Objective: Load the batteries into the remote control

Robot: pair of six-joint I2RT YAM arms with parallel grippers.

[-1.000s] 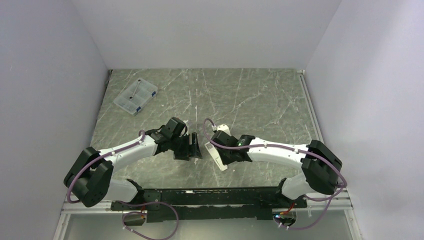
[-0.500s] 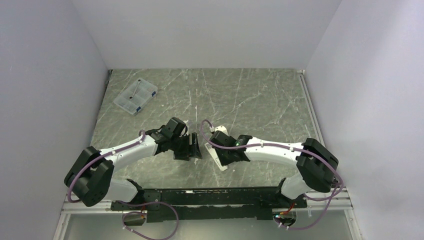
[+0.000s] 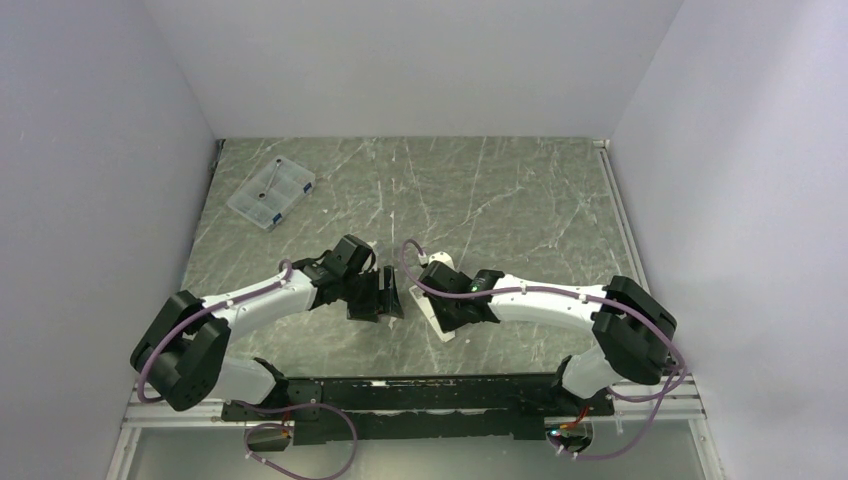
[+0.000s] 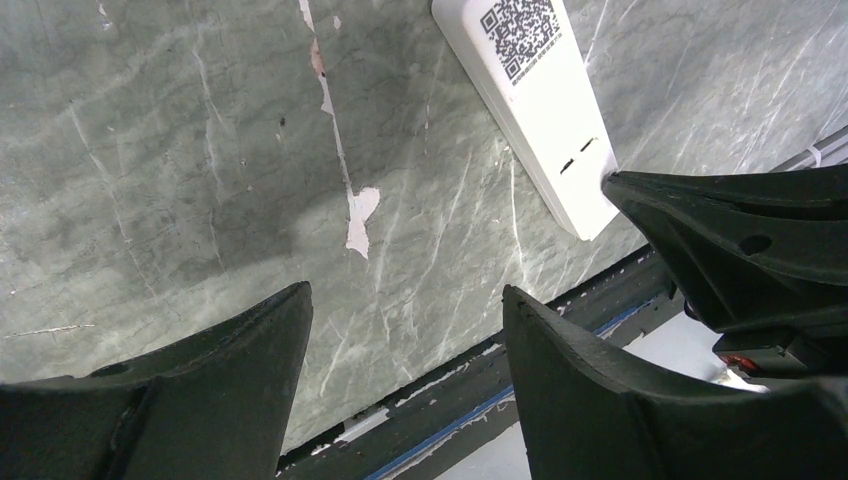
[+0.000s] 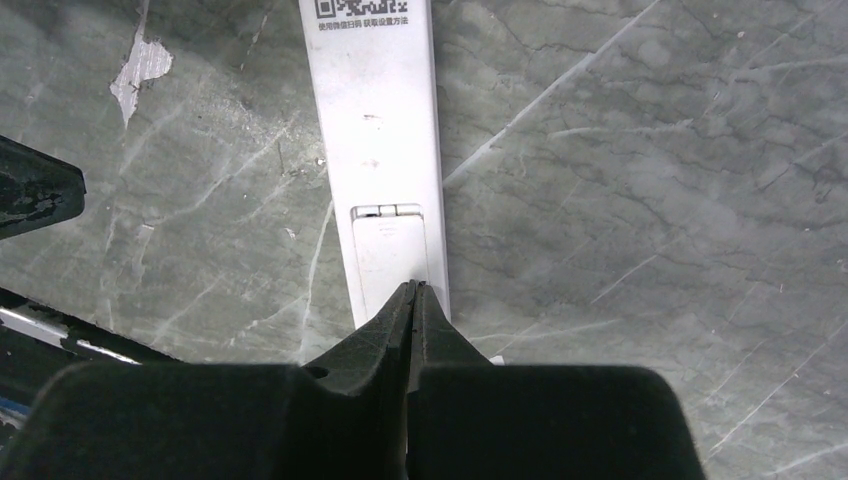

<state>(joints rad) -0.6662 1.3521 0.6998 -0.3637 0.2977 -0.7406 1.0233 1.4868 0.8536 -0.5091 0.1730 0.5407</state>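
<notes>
The remote control (image 5: 375, 130) lies face down on the marble table, its white back with a QR code up and its battery cover (image 5: 390, 250) in place. It also shows in the left wrist view (image 4: 530, 100) and the top view (image 3: 437, 325). My right gripper (image 5: 413, 287) is shut, empty, with its tips on the cover's near end; from above it shows over the remote (image 3: 452, 312). My left gripper (image 4: 405, 295) is open and empty, just left of the remote (image 3: 392, 298). No batteries are in view.
A clear plastic compartment box (image 3: 271, 192) sits at the far left of the table. The black rail (image 3: 400, 392) of the arm bases runs along the table's near edge. A chipped white patch (image 4: 358, 215) marks the table between my left fingers and the remote.
My right arm has shifted slightly left, its shut tips staying on the remote's cover. My left arm has barely moved.
</notes>
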